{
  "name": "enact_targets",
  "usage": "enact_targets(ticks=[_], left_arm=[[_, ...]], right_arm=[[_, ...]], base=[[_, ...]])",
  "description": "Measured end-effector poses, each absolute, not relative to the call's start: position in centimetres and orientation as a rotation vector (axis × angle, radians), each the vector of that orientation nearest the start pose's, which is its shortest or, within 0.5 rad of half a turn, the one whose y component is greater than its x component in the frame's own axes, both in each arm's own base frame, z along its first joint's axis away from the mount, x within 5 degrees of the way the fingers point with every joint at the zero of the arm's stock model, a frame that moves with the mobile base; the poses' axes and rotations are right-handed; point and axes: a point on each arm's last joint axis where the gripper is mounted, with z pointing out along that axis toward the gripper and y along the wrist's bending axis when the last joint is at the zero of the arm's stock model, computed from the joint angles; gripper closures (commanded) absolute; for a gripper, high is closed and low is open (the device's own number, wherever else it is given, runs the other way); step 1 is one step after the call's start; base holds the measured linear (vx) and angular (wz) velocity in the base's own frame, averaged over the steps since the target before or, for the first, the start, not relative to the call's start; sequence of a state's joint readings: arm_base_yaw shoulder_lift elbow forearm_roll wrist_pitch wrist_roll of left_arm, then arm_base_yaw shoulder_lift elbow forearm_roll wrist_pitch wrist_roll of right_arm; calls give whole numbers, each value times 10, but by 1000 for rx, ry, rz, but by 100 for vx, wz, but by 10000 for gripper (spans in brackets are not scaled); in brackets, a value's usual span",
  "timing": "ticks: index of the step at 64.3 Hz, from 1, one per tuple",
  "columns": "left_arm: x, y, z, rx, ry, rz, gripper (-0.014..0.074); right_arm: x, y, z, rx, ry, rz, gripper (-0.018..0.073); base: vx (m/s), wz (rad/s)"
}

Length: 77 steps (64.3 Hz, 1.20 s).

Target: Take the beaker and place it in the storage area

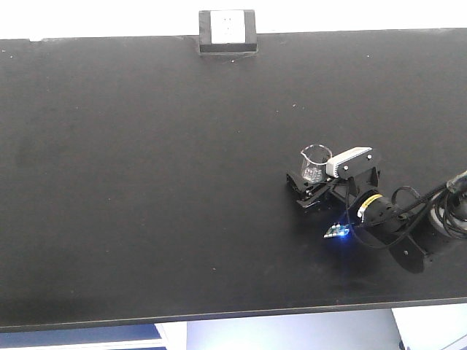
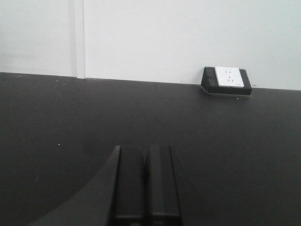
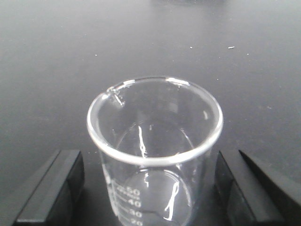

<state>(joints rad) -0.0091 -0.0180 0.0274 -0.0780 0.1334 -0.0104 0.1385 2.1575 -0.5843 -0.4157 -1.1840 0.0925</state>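
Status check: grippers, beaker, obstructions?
Left gripper shut, empty. Right gripper open, fingers flanking upright beaker on benchtop. Nothing in the way.

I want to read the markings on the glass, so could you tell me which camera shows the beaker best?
The right wrist view: the beaker fills the frame, upright between the right gripper's fingers, rim, spout and graduations clear. The front view shows it small on the black benchtop. The left wrist view misses it.

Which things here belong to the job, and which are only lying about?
Job: beaker, right gripper with its fingers beside it, black benchtop as storage area.
Lying about: socket box at the rear edge, idle left gripper.
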Motion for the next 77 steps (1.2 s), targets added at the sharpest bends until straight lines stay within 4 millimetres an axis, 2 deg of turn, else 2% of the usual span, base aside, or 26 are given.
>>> enact_targets(ticks=[7,17,30,44,58,77], left_arm=[[56,-1,193,-56,1626,-83,603],[56,-1,193,-56,1626,-83,603],[56,-1,193,-56,1626,-83,603],[56,-1,193,-56,1626,-83,603],[56,-1,193,-56,1626,-83,603],[56,-1,193,-56,1626,-83,603]], right_arm=[[299,76,64,-473,1851,392,-71],[279,71,72,-493,1884,358,-67],[249,66,99,-496,1859,339,-60],[208,56,128,-442,1818,302,-37],[161,49,134,-429,1831,294,15],[155,48,140,-385,1813,316,75]], base=[[0,0],[0,0],[0,0],[0,0],[0,0],[0,0]])
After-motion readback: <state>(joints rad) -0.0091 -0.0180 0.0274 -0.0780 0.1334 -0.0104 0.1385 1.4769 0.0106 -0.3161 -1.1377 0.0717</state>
